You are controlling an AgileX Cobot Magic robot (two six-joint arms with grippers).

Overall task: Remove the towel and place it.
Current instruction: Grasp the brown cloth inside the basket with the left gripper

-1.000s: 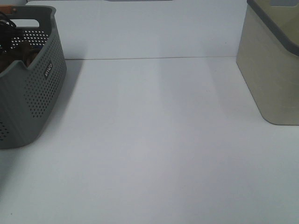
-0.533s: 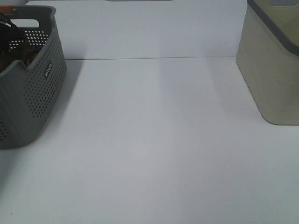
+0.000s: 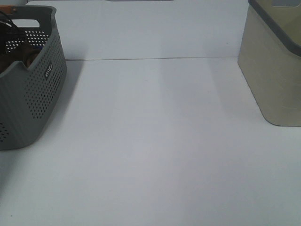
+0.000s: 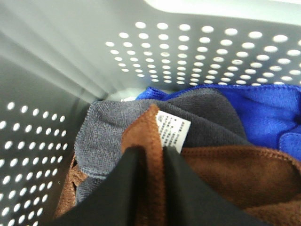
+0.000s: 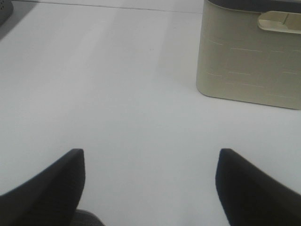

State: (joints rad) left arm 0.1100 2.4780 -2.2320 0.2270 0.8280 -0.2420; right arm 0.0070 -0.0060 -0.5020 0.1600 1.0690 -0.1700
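The towel [image 4: 235, 174], reddish-brown, lies inside the grey basket [image 3: 37, 94] at the left edge of the tabletop [image 3: 155, 141]. A raised fold of it, beside its white label [image 4: 173, 132], is pinched between the closed jaws of the left gripper [image 4: 151, 153]. Only the left wrist view shows this. It also shows a grey cloth [image 4: 103, 127] under the fold and a blue cloth [image 4: 263, 113] against the perforated wall, which rises close on two sides of the jaws. From the high camera the basket's contents are mostly hidden behind its rim, and neither gripper can be made out. That view gives the open room instead: a wide bare stretch of tabletop between the basket and the beige bin [image 3: 275, 70] at the right edge, crossed by a thin seam toward the back. The right gripper [image 5: 151, 155] hangs over that stretch with its jaws spread wide and nothing between them, the beige bin beyond.
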